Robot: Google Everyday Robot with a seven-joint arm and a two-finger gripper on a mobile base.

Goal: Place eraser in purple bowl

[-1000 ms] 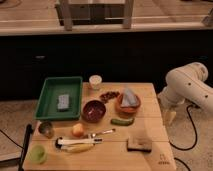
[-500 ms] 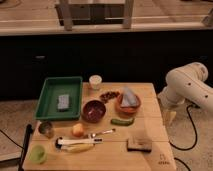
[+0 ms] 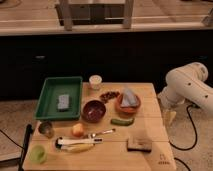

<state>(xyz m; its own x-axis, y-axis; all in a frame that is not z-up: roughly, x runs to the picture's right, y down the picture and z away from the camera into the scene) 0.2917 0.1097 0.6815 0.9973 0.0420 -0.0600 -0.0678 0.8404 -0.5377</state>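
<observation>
The eraser (image 3: 139, 144), a flat tan-topped block on a dark base, lies near the front right of the wooden table (image 3: 150, 127). The purple bowl (image 3: 93, 111) sits near the table's middle, round and glossy, with nothing in it. My white arm (image 3: 187, 87) reaches in from the right. Its gripper (image 3: 169, 118) hangs just off the table's right edge, open and holding nothing. It is well to the right of the bowl and a little behind the eraser.
A green tray (image 3: 47, 97) with a grey block (image 3: 63, 101) stands at the left. Around the bowl are an orange bowl (image 3: 128, 103) with cloth, a white cup (image 3: 95, 81), a green pickle (image 3: 121, 121), an orange fruit (image 3: 77, 130), a banana (image 3: 75, 146) and a small green cup (image 3: 37, 154).
</observation>
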